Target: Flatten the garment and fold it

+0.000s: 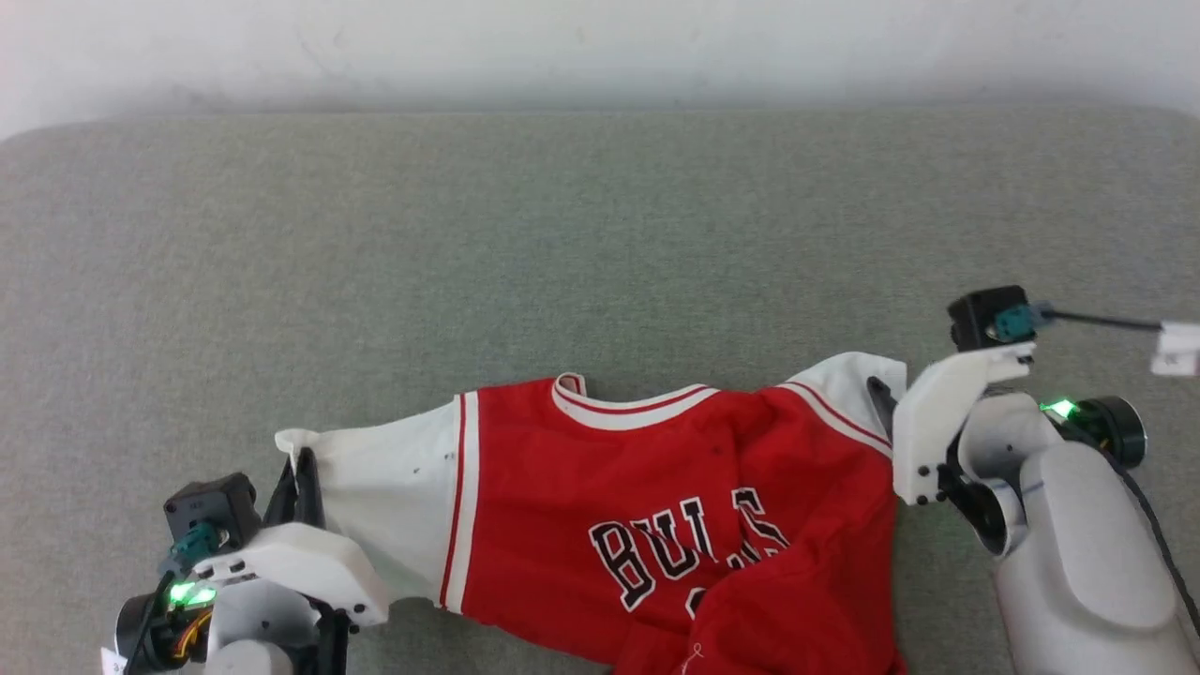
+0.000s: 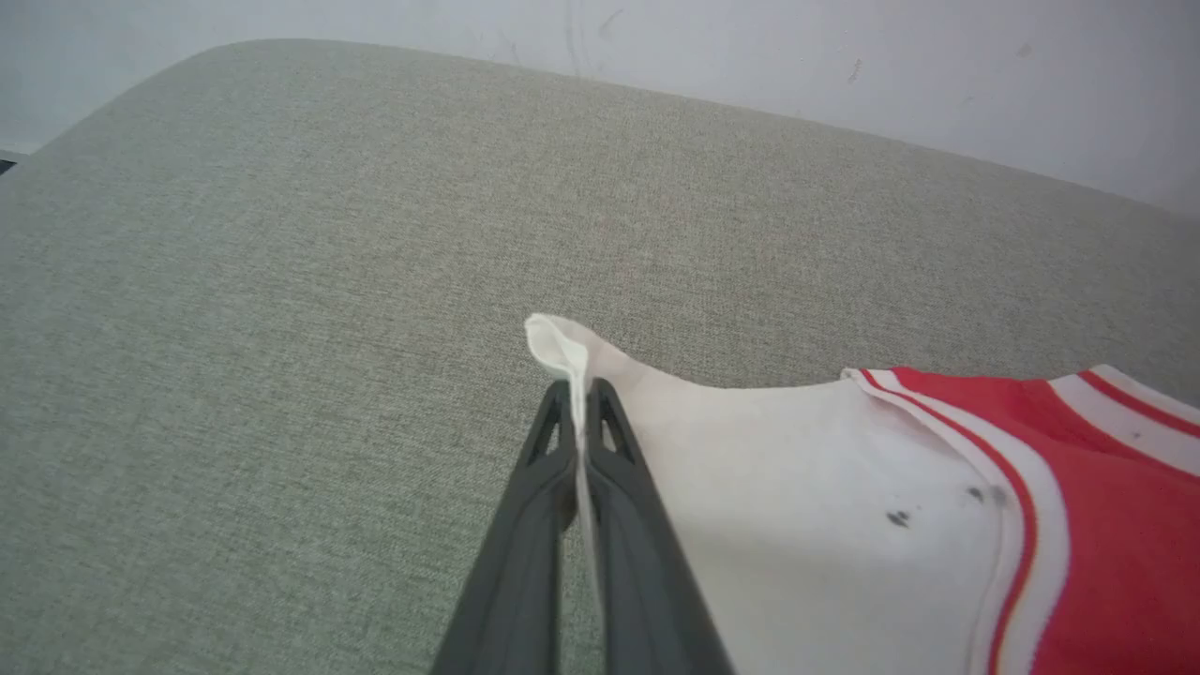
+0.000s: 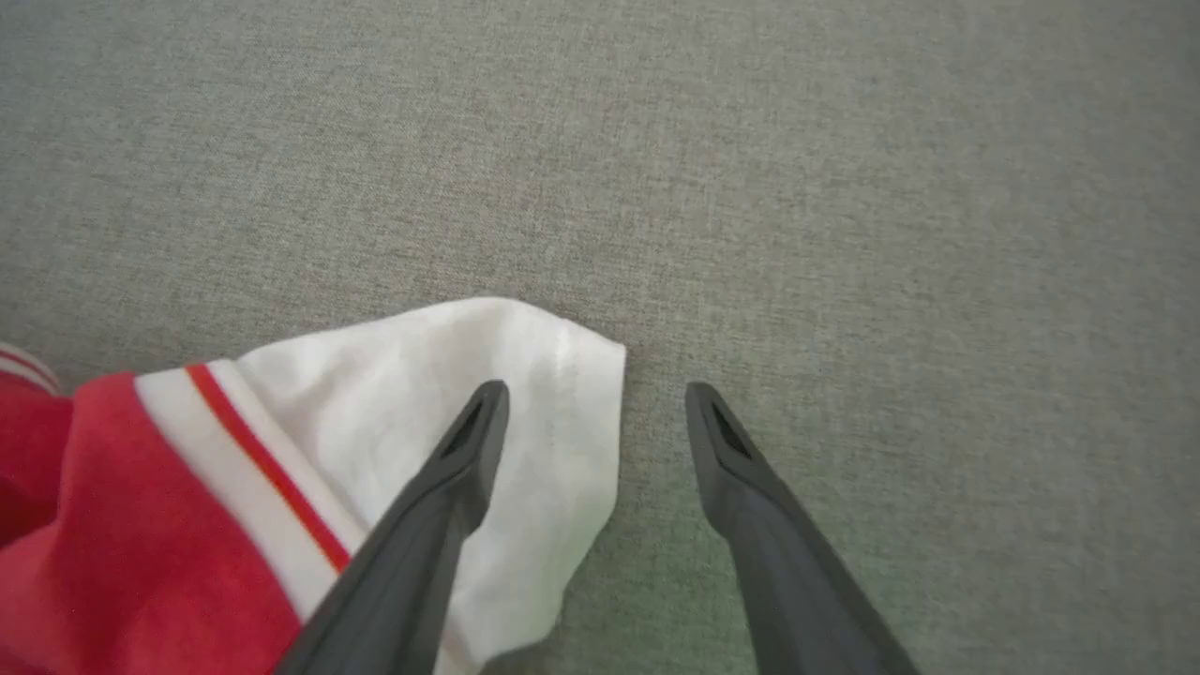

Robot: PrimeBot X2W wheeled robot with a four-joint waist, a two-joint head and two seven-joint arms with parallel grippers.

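Shirt [image 1: 675,469] lies front-up on the grey-green surface [image 1: 600,234], at the near side, collar [image 1: 628,403] toward the wall [image 1: 600,47]. It's not flat: the body is wrinkled. Red cloth at the lower right is bunched up [image 1: 778,619] below the chest lettering [image 1: 675,553], so "BULLS" can still be read.

Left gripper [image 2: 577,389]: closed, pinching the outer edge of the left-side sleeve [image 2: 797,487]. Wrist view shows the white hem squeezed between both fingers, with a small flap of cloth sticking out past the tips. The sleeve is drawn out to a point toward the gripper. There are a couple of small dark specks [image 2: 898,517] on it near the striped trim [image 2: 1012,525]. In head view this gripper sits at lower left, right at the sleeve tip.

Right gripper [image 3: 595,398]: wide open, nothing held. It straddles the end of the right-side sleeve [image 3: 394,375]: one finger [image 3: 469,450] over the white cloth, the other [image 3: 741,459] over bare surface just beside the hem. Can't tell if either tip touches down. The sleeve lies slack, its corner slightly curled. In head view the right wrist is at the shirt's right shoulder, with one dark finger showing against the white sleeve.
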